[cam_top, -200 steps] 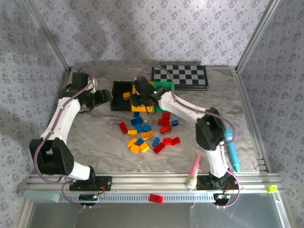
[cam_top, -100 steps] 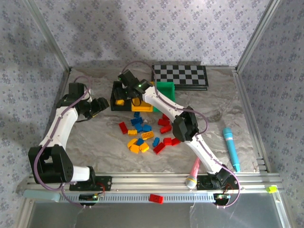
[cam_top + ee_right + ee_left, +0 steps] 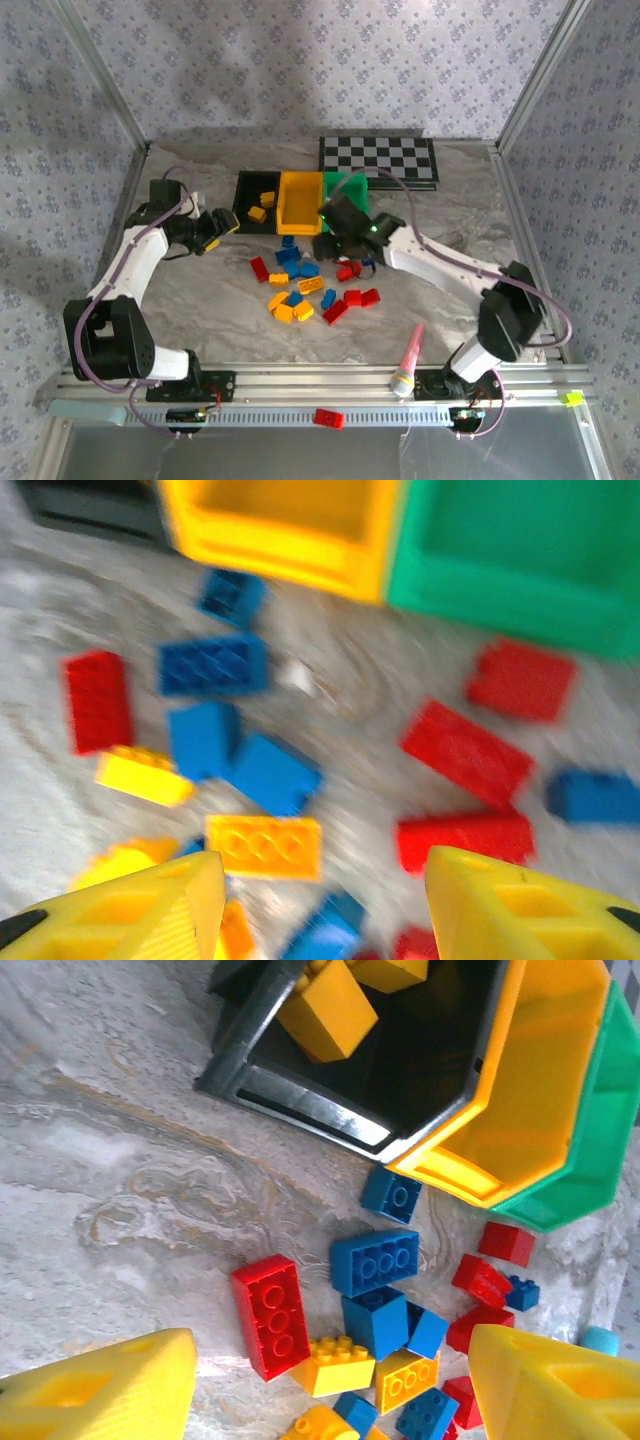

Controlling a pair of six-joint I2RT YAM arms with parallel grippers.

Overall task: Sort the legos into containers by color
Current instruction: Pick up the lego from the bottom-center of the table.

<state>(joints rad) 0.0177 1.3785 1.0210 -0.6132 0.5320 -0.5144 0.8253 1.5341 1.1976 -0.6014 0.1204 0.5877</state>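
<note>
- Right claw (image 3: 322, 880): fingers set apart with nothing between them. It hovers low over the loose bricks (image 3: 310, 280), just in front of the bins; the wrist view is blurred.
- Directly under it: an orange-yellow brick (image 3: 265, 847), hollow underside up, with blue bricks touching or close on its far side and red ones off to the right.
- Left claw (image 3: 325, 1360): also parted and empty, off to the left of the pile beside the black bin (image 3: 300, 1090).
- Black bin: holds yellow bricks (image 3: 325, 1005).
- Yellow bin (image 3: 300, 215) and green bin (image 3: 350, 185): what you can see of them looks empty.
- Surface (image 3: 200, 290): most bricks lie here unsorted, so you are early in the task.
- Step in hand, as I judge it: you are between picks, choosing the next brick.
- Next move: pick one brick, probably the orange-yellow one. Square the fingers across its short sides, descend clear of the blue neighbours, close, then carry it to the black bin with the other yellows.
</note>
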